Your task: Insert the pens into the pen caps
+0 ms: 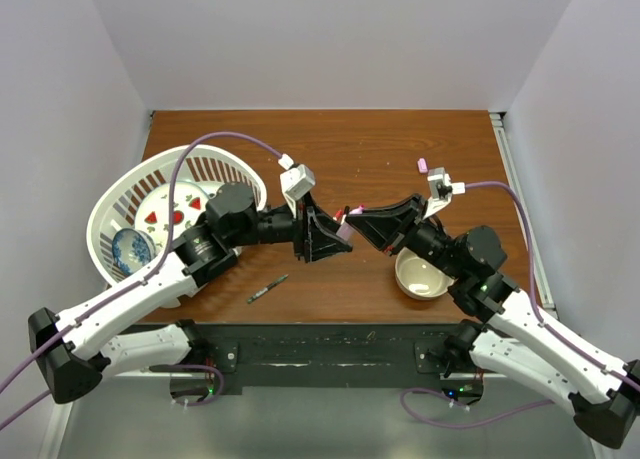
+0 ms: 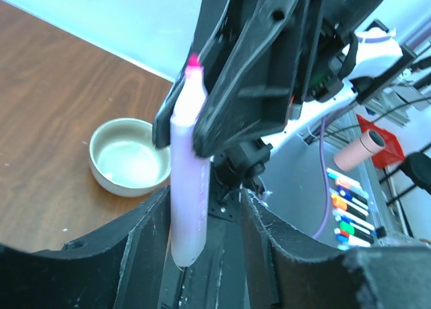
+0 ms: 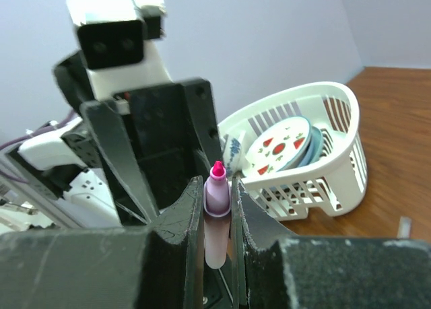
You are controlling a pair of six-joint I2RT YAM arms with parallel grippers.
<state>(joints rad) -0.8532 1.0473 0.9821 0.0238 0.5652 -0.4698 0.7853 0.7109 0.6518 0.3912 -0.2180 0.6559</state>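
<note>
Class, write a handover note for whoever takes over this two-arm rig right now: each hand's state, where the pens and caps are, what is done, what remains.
Right hand: shut on the pink pen, tip bare.
Left hand: open, straddling that pen's rear end, no grip.
Grey pen lies on the table near the arm bases; pale pink cap lies far right.
Done: no pen visibly capped.
Left: cap the pink pen, then the grey; other caps not in view.

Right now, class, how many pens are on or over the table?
2: a pink pen gripped in the right pincer; a thin dark pen on the table near the left arm. Others may be hidden.
</note>
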